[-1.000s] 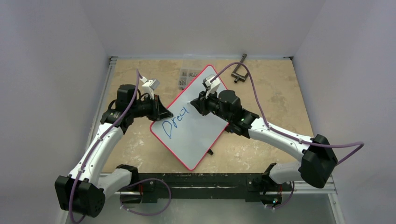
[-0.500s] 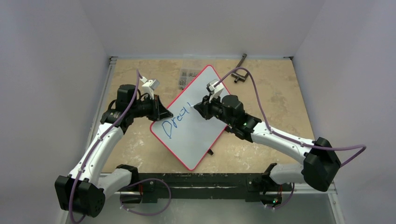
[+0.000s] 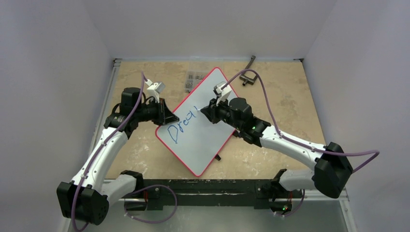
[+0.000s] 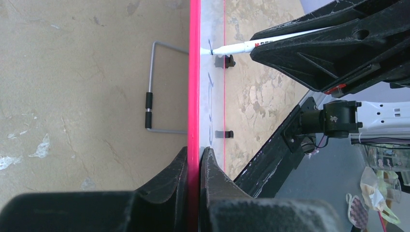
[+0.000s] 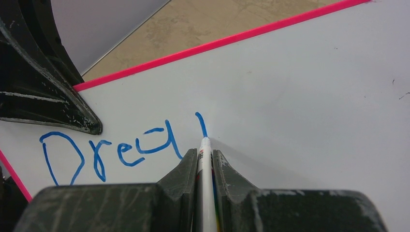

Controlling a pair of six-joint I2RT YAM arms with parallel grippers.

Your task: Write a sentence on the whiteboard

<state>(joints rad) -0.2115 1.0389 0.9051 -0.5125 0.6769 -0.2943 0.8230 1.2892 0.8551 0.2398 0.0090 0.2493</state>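
Looking down from above, we find the whiteboard [image 3: 205, 140] set cornerwise mid-surface between the arms. The sentence [image 3: 181, 126] is barely begun near its left corner. A metal clamp [image 3: 247, 75] and a scatter of small dark parts [image 3: 193, 79] sit at the far side, well apart from the writing. Only the right arm's own wrist hangs over the blank area.

From the left wrist, the left jaws are closed on the board's red rim [image 4: 194, 96], and the wire loop [image 4: 151, 87] of the board's stand shows behind it. If the marker [image 4: 241, 47] presses hard, we judge the board could pivot in that single pinch and skew the line.

From the right wrist, the right jaws grip the marker, its tip touching the board at the foot of the last blue stroke. The left jaws rest just beside the first letter, clear of where the writing heads. A marker sliding back between the jaws would lift the tip and break the stroke.
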